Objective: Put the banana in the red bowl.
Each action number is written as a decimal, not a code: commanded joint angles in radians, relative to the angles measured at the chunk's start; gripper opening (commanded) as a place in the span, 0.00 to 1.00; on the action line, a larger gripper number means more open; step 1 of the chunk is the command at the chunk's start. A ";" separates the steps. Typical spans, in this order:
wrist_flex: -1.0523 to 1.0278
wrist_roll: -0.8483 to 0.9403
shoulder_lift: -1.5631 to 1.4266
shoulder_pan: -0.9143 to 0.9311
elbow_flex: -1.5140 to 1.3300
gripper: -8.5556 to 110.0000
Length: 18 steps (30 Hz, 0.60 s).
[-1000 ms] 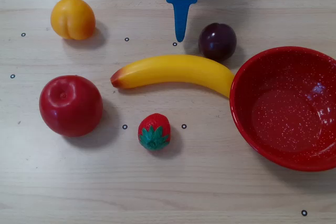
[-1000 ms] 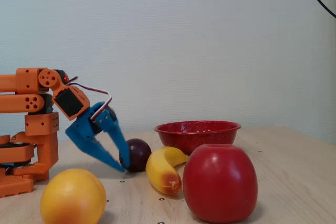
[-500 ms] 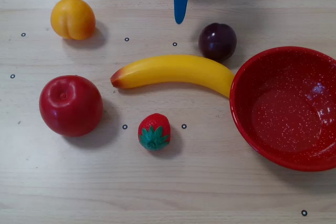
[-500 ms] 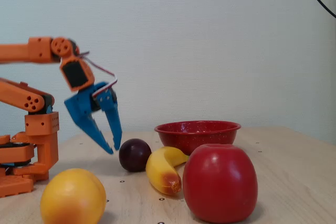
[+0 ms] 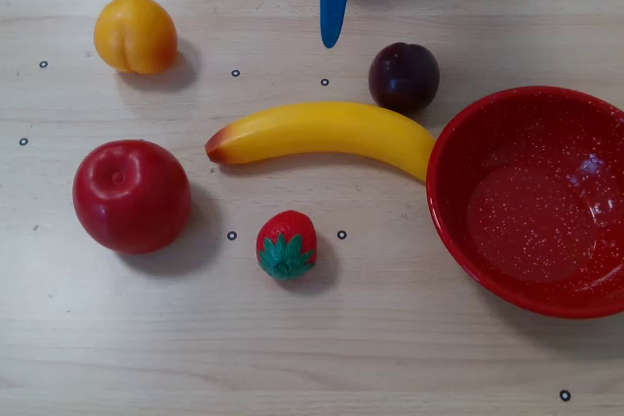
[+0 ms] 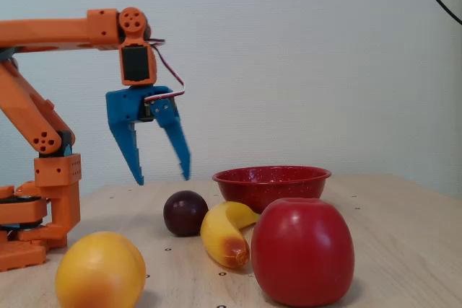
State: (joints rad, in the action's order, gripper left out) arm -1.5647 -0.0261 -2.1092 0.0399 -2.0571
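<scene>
1. The tool (image 6: 162, 177) hangs in the air with its 2 blue fingers (image 6: 128, 146) spread wide apart, pointing down. It holds nothing and touches nothing.
2. In the fixed view the tool is well above the tabletop (image 6: 404, 229), above and to the left of the plum (image 6: 185, 213). The orange arm (image 6: 58, 30) reaches in from the left of that view.
3. In the overhead view only 1 blue finger (image 5: 333, 2) shows, at the top edge, above the banana (image 5: 322, 131) and clear of it.
4. The banana lies flat on the tabletop (image 5: 390, 338) as a long, glossy yellow curve. Its orange-red tip points left in the overhead view.
5. The banana's other end reaches the rim of the red bowl (image 5: 458, 231) on the bowl's left side and looks to be touching it; that end is hidden under the rim.
6. The red bowl sits upright at the right of the overhead view, red with fine white speckles, and nothing lies in it.
7. In the fixed view the banana (image 6: 225, 232) lies in front of the red bowl (image 6: 271, 182), with its tip toward the camera.
8. Relative to the banana in the overhead view: the plum (image 5: 404, 76) is just above its right half, the peach (image 5: 136, 34) well up to the left, the apple (image 5: 131, 195) near its tip to the lower left, the strawberry (image 5: 287, 244) just below.
</scene>
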 commanded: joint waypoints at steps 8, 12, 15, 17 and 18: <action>-0.071 -0.011 0.077 0.052 0.115 0.51; -0.077 -0.002 0.144 0.048 0.153 0.57; -0.063 0.005 0.199 0.048 0.181 0.58; -0.055 0.006 0.236 0.048 0.199 0.60; -0.054 0.005 0.256 0.048 0.207 0.60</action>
State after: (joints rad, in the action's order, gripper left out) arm -1.6199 -0.0261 -1.8300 0.0690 -1.9451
